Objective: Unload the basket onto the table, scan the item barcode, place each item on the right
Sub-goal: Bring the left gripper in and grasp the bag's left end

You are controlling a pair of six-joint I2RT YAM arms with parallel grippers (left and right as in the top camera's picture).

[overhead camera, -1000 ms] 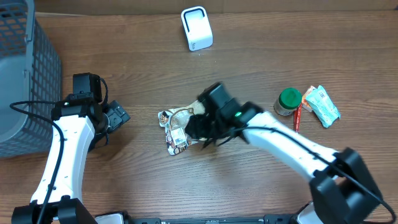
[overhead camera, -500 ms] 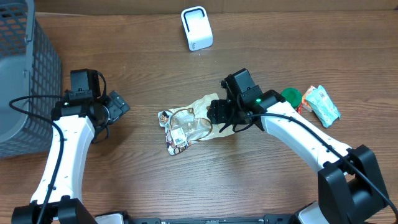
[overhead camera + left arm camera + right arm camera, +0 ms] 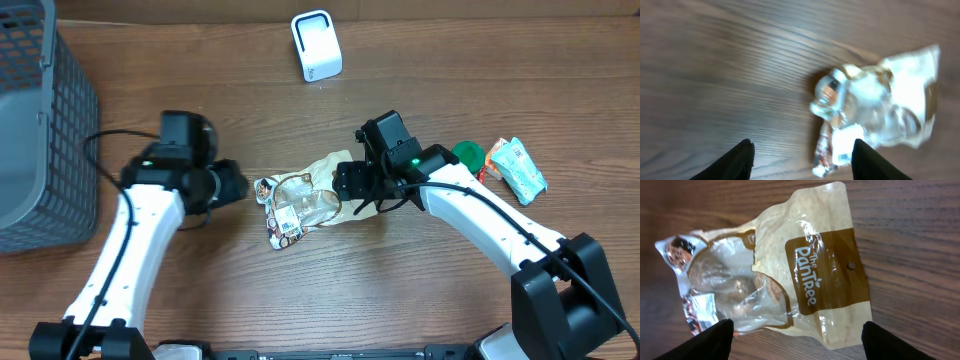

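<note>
Overhead: left pincer (image 3: 238,185) beside bag (image 3: 305,200), perhaps apart.

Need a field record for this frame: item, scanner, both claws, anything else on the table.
item: clear-and-tan plastic bread pouch, lying flat mid-table, not gripped
label: white label at the pouch's clear end, print too small to read
scanner: white boxy scanner, far edge, apart from the pouch
left claw: open, empty, beside the pouch's clear end
right claw: open, over the tan end
other: grey mesh basket far left; green-lidded jar and pale green packet right
</note>
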